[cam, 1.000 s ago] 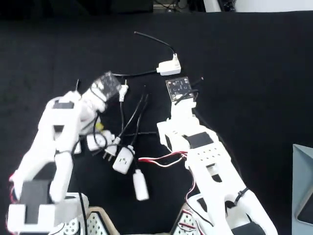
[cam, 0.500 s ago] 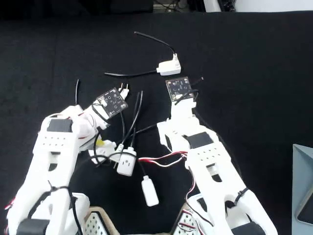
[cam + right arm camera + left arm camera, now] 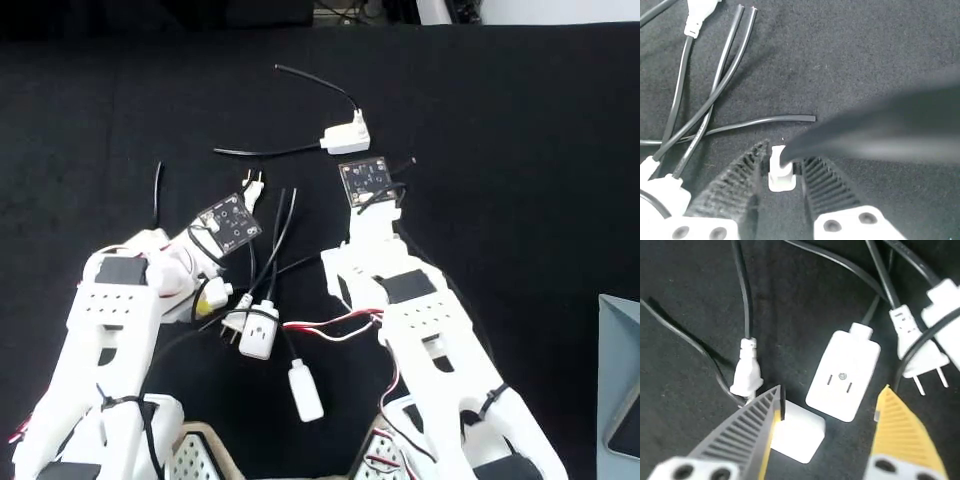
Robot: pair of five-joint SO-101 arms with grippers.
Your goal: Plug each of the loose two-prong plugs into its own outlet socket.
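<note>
A black worktop (image 3: 520, 120) is seen from above, with the left arm (image 3: 105, 330) set at its near-left corner and the right arm (image 3: 430, 330) toward the right of its near edge. A grey-blue box (image 3: 620, 370) is cut off by the right edge.

The left end effector (image 3: 830, 390) is held released, its grey and yellow fingers spread wide above a white outlet socket (image 3: 842, 375). This socket is laid flat with its slots facing up, and a small white block (image 3: 797, 435) is touched by its lower end. A two-prong plug (image 3: 925, 360) is placed just beside the socket with its prongs bare and a black cable looped across it. A smaller white plug (image 3: 746, 375) is found on the socket's other side, apart from it.

Left of the middle, toward the near edge, a second white socket (image 3: 258, 333) is laid, with an oblong white piece (image 3: 305, 390) closer to that edge. A white adapter (image 3: 345, 138) on a black lead is placed toward the far edge, near the middle, and a loose small plug (image 3: 252, 185) is seen left of it.

The right end effector (image 3: 784, 159) is clenched on a small white connector (image 3: 781, 172), from which a blurred black cord is led. The cut end of a black cable (image 3: 765, 122) is laid near its fingertips.
</note>
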